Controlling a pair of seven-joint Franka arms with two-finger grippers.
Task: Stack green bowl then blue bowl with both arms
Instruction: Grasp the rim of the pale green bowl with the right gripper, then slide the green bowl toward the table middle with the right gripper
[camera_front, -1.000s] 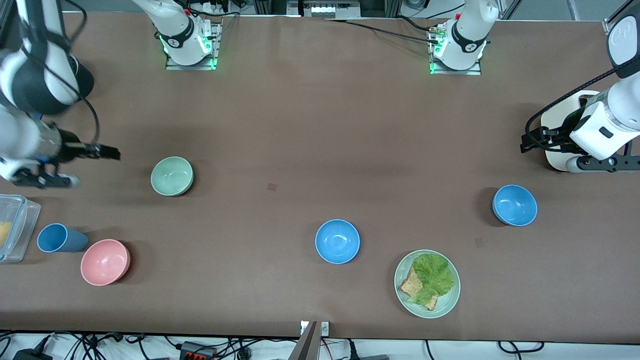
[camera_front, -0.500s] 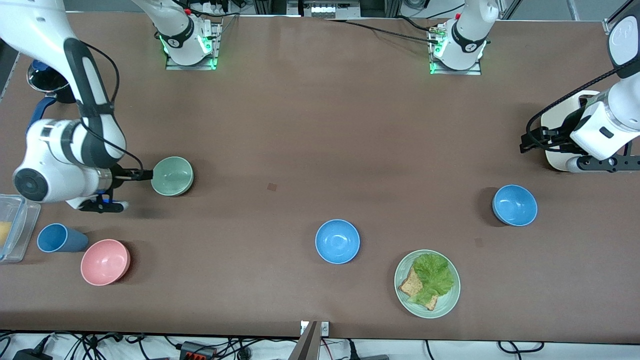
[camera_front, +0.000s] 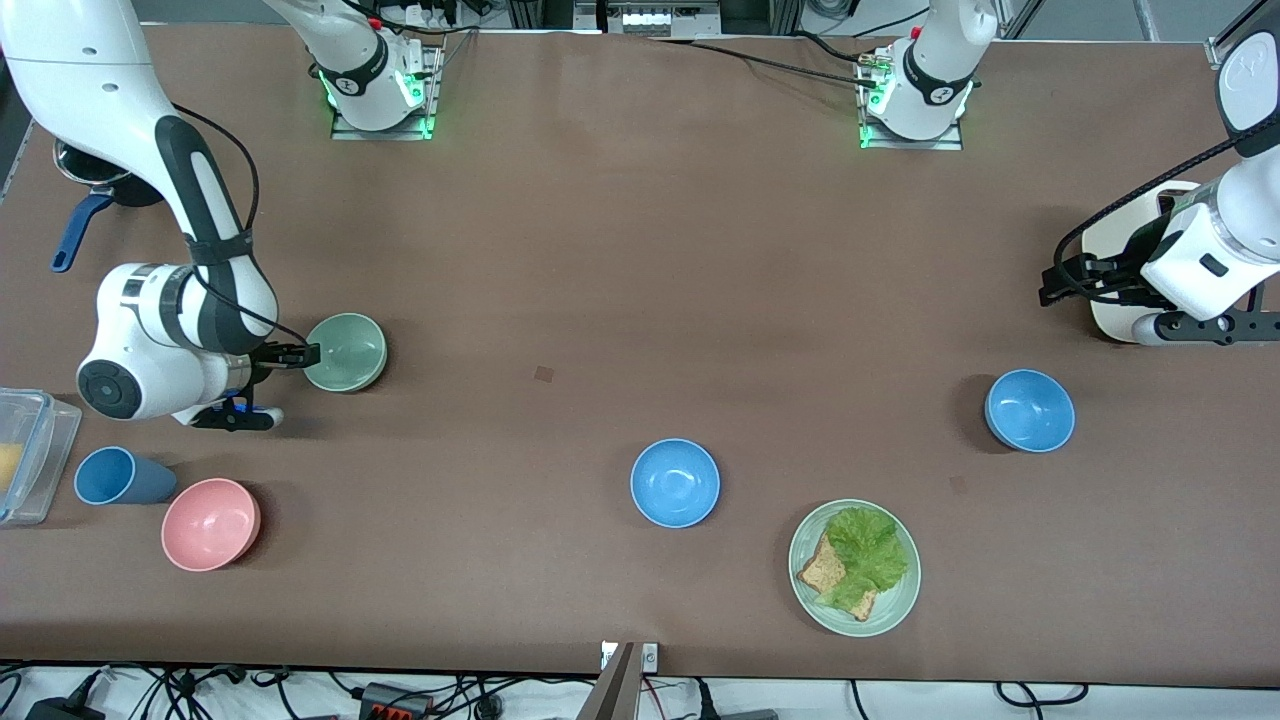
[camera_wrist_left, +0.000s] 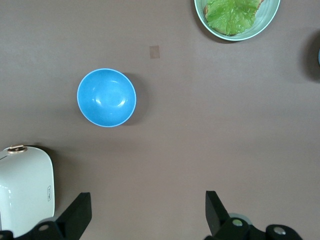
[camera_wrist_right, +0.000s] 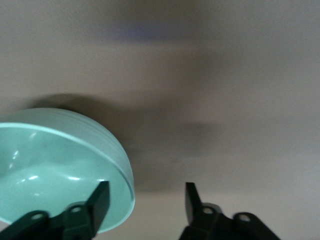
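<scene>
Well, at the right arm's end of the table the right gripper (camera_front: 300, 355) stands with its jaws apart astride the rim of the small glossy pale green bowl (camera_front: 345, 352): one finger inside, one outside, not yet pinching. The risk, I think, is that the thin curved rim slips out when the fingers close, or that the light green bowl tips and slides on the smooth surface. A round sky-blue bowl (camera_front: 675, 483) sits near the middle, nearer to the front camera, and a second blue bowl (camera_front: 1030, 410) lies toward the left arm's end; a pick of the wrong one is possible, since they look alike. The left gripper (camera_wrist_left: 147, 215) waits wide open and empty over the table beside a white appliance (camera_wrist_left: 25, 190), well apart from both. The brown matte table (camera_front: 640, 250) is flat and mostly bare; green lamps glow at the arm bases and cables run along its edges
</scene>
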